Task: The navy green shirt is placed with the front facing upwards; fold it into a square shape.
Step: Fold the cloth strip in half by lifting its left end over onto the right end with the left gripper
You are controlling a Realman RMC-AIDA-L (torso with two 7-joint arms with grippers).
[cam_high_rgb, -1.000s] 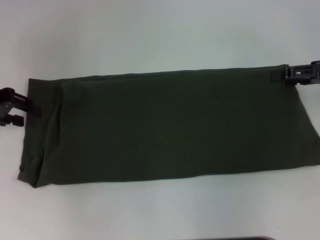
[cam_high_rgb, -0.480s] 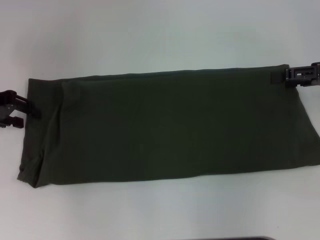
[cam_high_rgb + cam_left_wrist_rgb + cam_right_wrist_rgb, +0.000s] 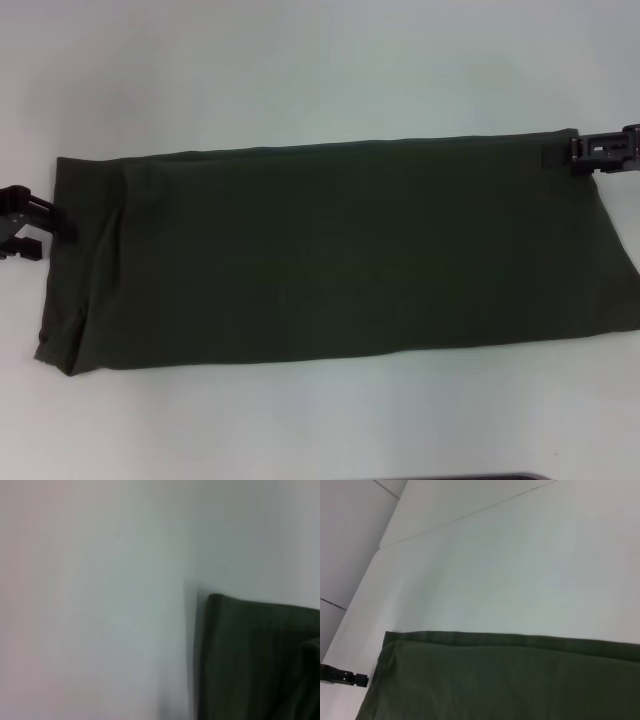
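the navy green shirt (image 3: 330, 255) lies flat on the white table (image 3: 300, 70) as a long folded band, stretching across the middle of the head frame from the left edge area to the right edge, plain green side up. the left gripper (image 3: 50, 222) sits at the far left of the frame, its two dark fingers spread apart and touching the shirt's left edge. the right gripper (image 3: 558, 153) is at the upper right, at the shirt's top corner; whether its claw is wide or narrow cannot be told.
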